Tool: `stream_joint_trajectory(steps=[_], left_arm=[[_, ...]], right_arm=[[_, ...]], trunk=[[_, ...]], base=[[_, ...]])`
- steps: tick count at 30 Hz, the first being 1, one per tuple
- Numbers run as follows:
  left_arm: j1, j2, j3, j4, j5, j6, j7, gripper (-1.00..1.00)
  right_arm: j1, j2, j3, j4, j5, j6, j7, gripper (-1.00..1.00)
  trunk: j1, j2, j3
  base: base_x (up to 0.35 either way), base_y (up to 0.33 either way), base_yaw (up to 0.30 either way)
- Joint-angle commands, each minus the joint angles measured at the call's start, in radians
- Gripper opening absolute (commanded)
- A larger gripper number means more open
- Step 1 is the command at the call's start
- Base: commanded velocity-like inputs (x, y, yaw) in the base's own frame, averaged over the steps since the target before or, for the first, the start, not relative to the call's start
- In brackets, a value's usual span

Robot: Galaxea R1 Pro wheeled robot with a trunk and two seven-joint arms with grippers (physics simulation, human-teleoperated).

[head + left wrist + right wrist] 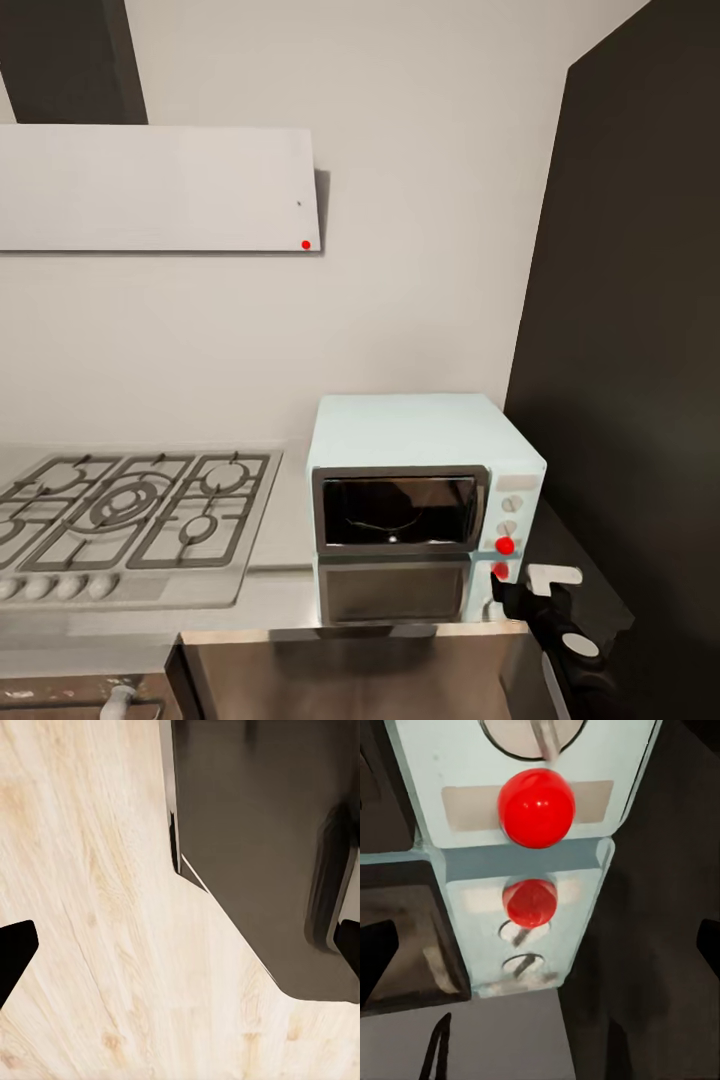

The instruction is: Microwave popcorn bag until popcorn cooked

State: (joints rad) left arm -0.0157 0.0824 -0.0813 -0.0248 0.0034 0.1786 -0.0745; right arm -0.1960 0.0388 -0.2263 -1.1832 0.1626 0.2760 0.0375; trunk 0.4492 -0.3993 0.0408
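Observation:
The mint-blue microwave stands on the grey countertop with its dark glass door shut. Only faint reflections show behind the glass, and the popcorn bag and popcorn are hidden from view. My right gripper is low at the microwave's front right corner, open, just below a red button on the knob panel. In the right wrist view that red button is close ahead, with its mirror image in the shiny worktop below it. The left gripper hangs open over the wood floor, holding nothing.
A gas hob with dark grey grates lies left of the microwave. A white hood hangs on the wall above it. A tall dark cabinet stands close on the microwave's right. My own dark base shows in the left wrist view.

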Motion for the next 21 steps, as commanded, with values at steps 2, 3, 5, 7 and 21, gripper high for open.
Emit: stream_joint_trajectory(steps=[2,3,5,7,21], left_arm=[[0.000,0.000,-0.008,-0.002,0.001,0.005,-0.004,1.00],[0.000,0.000,-0.008,-0.002,0.001,0.005,-0.004,1.00],[0.000,0.000,-0.008,-0.002,0.000,0.005,-0.004,1.00],[0.000,0.000,-0.008,-0.002,0.000,0.005,-0.004,1.00],[0.000,0.000,-0.008,-0.002,0.001,0.005,-0.004,1.00]], right_arm=[[0.000,0.001,-0.002,0.005,0.011,0.005,0.004,1.00],[0.000,0.001,-0.002,0.006,0.010,0.005,0.004,1.00],[0.000,0.001,-0.002,0.006,0.010,0.004,0.004,1.00],[0.000,0.001,-0.002,0.006,0.009,0.004,0.004,1.00],[0.000,0.001,-0.002,0.007,0.009,-0.027,0.004,1.00]], trunk=[[0.001,-0.001,0.000],[0.001,-0.001,0.000],[0.001,-0.001,0.000],[0.001,-0.001,0.000],[0.001,-0.001,0.000]], base=[[0.089,0.000,0.000],[0.031,0.000,0.000],[0.016,0.000,0.000],[0.007,0.000,0.000],[0.076,0.000,0.000]])
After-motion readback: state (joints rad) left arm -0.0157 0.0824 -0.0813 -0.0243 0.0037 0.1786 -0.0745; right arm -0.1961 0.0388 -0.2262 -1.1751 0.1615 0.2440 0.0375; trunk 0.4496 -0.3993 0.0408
